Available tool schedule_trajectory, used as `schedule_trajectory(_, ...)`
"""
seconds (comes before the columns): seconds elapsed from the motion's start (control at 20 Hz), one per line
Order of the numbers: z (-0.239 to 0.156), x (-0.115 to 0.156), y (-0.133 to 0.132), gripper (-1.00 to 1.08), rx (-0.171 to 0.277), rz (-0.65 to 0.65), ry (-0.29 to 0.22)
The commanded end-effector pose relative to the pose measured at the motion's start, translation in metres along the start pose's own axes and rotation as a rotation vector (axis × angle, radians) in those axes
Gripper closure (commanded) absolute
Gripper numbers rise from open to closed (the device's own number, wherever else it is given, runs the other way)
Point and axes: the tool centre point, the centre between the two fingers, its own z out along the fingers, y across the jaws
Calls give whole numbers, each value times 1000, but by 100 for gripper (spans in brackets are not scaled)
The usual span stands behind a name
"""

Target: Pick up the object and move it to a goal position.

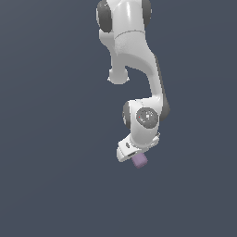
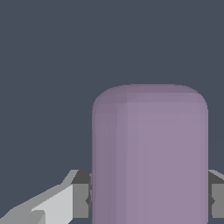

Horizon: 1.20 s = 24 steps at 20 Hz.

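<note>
Plain slate-blue void surrounds gripper (image 1: pixel 137 156) clamping lavender cylinder (image 1: pixel 140 160) on both flanks.

The arm (image 1: pixel 139 51) is glossy white, built of rounded, swollen segments with dark grey bands at the joints. Near the wrist sits a round dark cap (image 1: pixel 147 116) with a small red mark on it, perhaps a logo; it is too small to read. The gripper (image 1: pixel 135 156) has a flat white body. Close up in the wrist view, its fingers (image 2: pixel 61 203) are pale grey, angular, and end in darker grey pads (image 2: pixel 82 199).
</note>
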Motion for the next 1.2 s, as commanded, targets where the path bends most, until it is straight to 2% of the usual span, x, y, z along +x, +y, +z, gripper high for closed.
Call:
schedule_trajectory(0.0,0,1,0,108,0,0,1)
schedule_trajectory(0.7,-6,-4,7,108,0,0,1)
schedule_trajectory(0.95,-23,-18,29,108,0,0,1)
schedule_trajectory(1.15,-45,-37,58,108,0,0,1)
